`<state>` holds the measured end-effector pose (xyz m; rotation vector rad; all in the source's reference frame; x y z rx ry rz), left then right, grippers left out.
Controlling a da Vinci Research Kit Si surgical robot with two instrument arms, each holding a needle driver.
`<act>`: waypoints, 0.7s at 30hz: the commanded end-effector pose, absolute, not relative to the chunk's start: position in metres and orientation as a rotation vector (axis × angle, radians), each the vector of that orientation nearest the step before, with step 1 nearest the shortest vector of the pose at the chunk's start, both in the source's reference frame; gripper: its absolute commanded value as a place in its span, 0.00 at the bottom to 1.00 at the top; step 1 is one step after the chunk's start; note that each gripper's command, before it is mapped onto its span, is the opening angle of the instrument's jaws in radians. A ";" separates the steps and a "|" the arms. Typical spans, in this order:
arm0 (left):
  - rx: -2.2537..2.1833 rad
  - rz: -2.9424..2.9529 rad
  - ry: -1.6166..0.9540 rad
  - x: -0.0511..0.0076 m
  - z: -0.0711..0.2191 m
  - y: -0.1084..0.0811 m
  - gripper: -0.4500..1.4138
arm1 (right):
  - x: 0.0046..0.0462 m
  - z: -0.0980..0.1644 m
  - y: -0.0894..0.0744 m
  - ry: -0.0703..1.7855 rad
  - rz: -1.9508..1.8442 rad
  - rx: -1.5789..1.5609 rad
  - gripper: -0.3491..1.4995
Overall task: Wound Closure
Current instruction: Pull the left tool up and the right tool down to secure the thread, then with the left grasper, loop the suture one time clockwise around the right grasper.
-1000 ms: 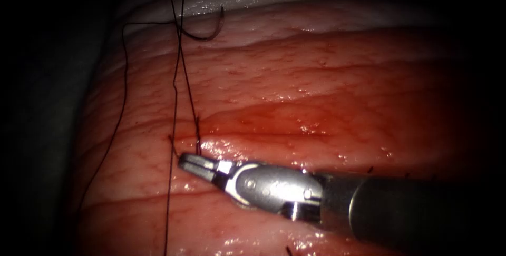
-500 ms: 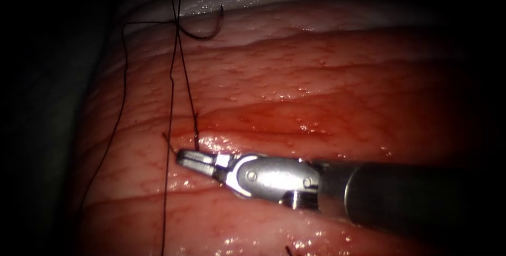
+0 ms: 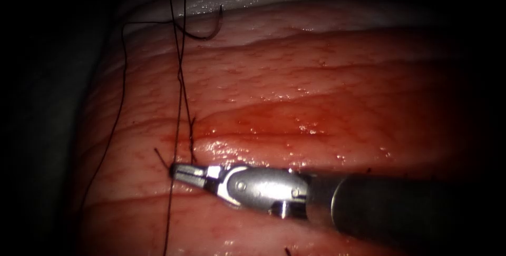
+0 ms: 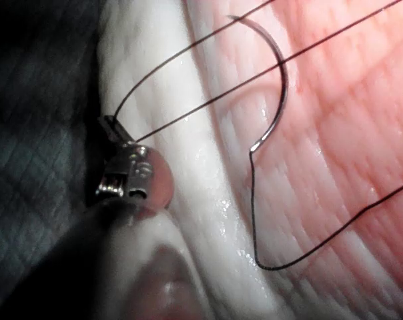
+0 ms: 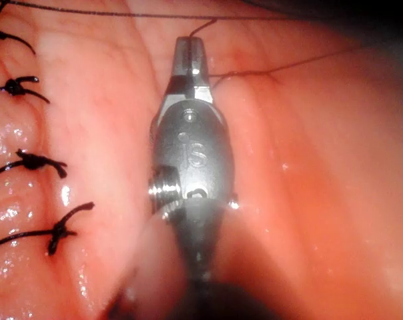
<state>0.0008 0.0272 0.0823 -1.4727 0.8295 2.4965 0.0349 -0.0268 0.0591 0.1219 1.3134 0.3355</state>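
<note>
Endoscope view: your right silver needle-driver end effector [image 3: 176, 170] lies over the glistening red pork tissue [image 3: 316, 77], jaws closed on the short tail of the thin dark thread [image 3: 179, 77] beside the cut (at its left end). Your left end effector [image 4: 111, 127] is clamped on two thread strands. The curved steel needle [image 3: 208, 29] lies free on the tissue's far pale edge, held by neither. Four dark knotted stitches [image 5: 28, 163] sit alongside.
</note>
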 end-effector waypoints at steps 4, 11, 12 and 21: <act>-1.476 2.484 0.843 0.0005 0.083 0.028 0.00 | 0.0353 0.059 -0.028 1.303 0.313 0.142 0.00; -1.535 2.434 0.806 0.0003 0.082 0.027 0.00 | 0.0357 0.059 -0.027 1.291 0.352 0.098 0.00; -1.568 2.407 0.785 0.0003 0.082 0.027 0.00 | 0.0357 0.059 -0.027 1.301 0.374 0.074 0.01; -2.022 2.179 0.352 -0.0002 0.073 0.018 0.00 | 0.0339 0.059 -0.024 1.371 0.601 -0.094 0.96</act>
